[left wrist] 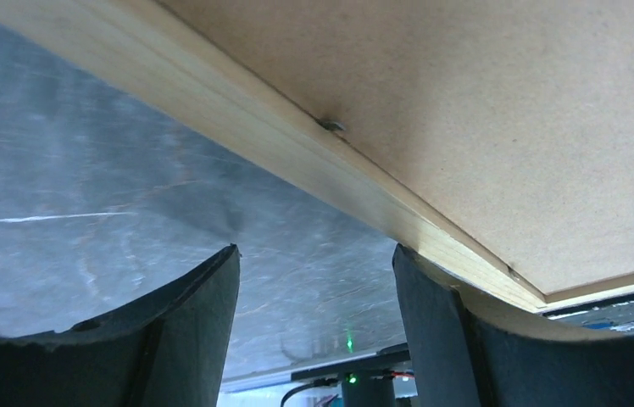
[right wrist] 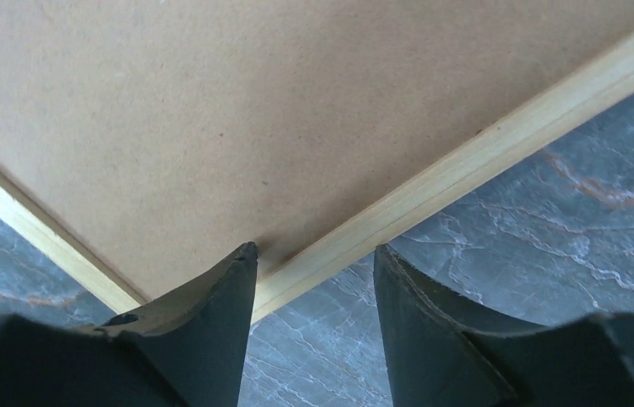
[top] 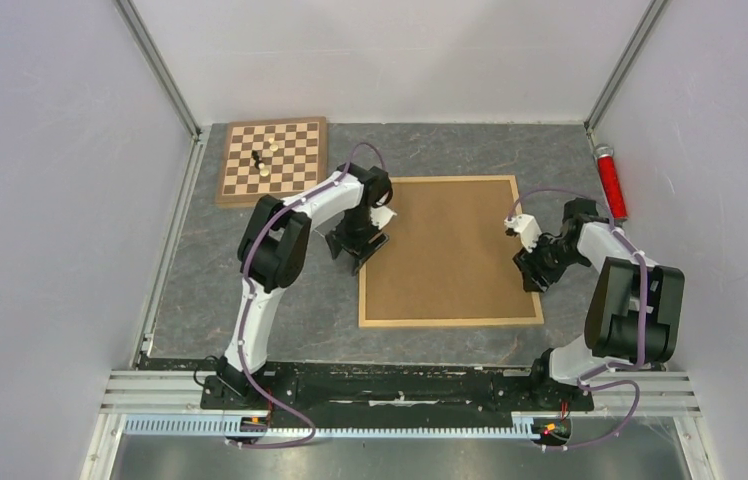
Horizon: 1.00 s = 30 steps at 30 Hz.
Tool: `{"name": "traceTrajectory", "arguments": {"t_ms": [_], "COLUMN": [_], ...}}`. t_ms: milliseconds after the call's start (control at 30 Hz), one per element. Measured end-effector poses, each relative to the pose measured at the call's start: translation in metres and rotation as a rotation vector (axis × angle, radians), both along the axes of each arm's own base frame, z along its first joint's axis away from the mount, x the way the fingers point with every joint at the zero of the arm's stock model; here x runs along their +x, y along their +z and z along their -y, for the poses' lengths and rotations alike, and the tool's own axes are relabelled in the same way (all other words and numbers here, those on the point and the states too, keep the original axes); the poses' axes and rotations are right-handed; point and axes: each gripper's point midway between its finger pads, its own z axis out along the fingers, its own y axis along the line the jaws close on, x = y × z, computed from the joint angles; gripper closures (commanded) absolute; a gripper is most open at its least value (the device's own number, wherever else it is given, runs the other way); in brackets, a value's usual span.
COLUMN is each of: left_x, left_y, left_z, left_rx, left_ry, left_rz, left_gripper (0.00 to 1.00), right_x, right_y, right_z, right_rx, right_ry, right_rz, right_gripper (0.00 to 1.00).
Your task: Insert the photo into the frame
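The frame point(top: 450, 321) lies flat on the table, back side up, with the brown backing board point(top: 445, 245) filling it. The photo is hidden. My left gripper point(top: 358, 252) stands open at the frame's left edge. In the left wrist view its jaws point(left wrist: 314, 254) are wide apart over bare table, and the right finger point(left wrist: 432, 339) sits against the wooden rim point(left wrist: 280, 136). My right gripper point(top: 528, 270) is at the frame's right edge. Its open jaws point(right wrist: 314, 250) straddle the rim point(right wrist: 466, 161), holding nothing.
A checkered chessboard point(top: 273, 158) with a few pieces point(top: 262, 160) sits at the back left, close behind the left arm. A red cylinder point(top: 610, 182) lies along the right wall. Grey marbled table point(top: 210, 280) surrounds the frame; walls close in on both sides.
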Motion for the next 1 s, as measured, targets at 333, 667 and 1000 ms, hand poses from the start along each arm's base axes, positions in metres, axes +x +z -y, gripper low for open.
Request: {"name": "traceTrajectory", "arguments": {"t_ms": [333,667,1000], "left_x": [0.078,0.059,-0.01], "left_y": [0.008,0.029,0.08], "left_z": [0.02,0.026,0.021], "left_rx": [-0.037,-0.231,-0.38], "left_ry": [0.046,0.072,0.008], "left_rz": [0.179,0.214,0.214], "left_gripper": [0.19,0.21,0.24], "right_x": [-0.045,-0.05,-0.011], "right_y": [0.005,0.027,0.046], "right_z": [-0.063,-0.098,-0.104], "right_rx": [0.126,0.299,0.323], "right_ry": [0.23,0.166,0.105], "right_rz": [-0.16,-0.152,0.028], "right_gripper": [0.38,0.38,0.41]}}
